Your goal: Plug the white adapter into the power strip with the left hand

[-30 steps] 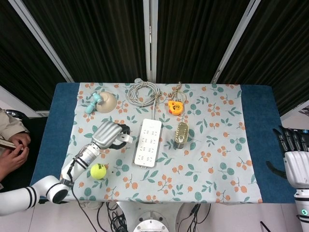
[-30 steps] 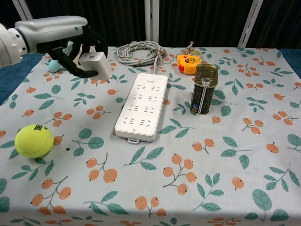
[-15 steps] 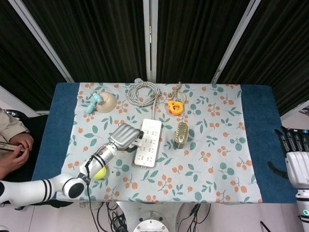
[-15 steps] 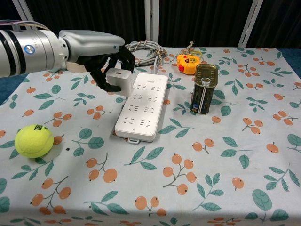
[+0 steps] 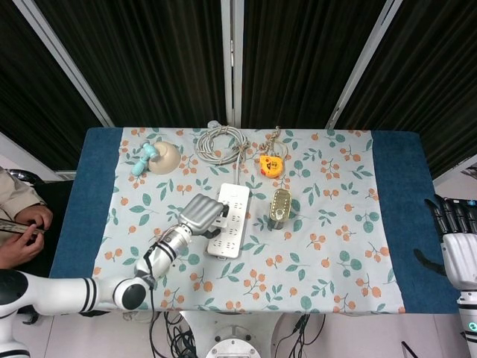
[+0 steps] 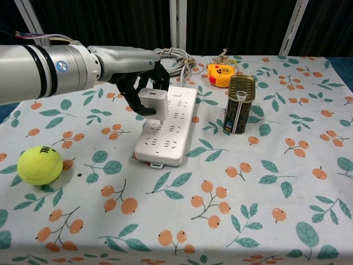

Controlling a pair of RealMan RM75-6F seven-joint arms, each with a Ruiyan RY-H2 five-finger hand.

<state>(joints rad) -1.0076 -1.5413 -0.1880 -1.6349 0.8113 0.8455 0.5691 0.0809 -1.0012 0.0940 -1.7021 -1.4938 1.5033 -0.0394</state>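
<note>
White adapter point(image 6: 153, 102) is held tight in the left hand point(image 6: 139, 83), just above the near-left part of the power strip point(image 6: 167, 124). I think the prongs could miss the holes. Then pushing down might slide the strip on the cloth or twist the adapter loose. The can point(image 6: 239, 104) stands close by. The flowery tablecloth point(image 6: 231, 199) covers a blue table, with dark curtains behind. The right hand point(image 5: 457, 239) waits open, far off at the edge.
</note>
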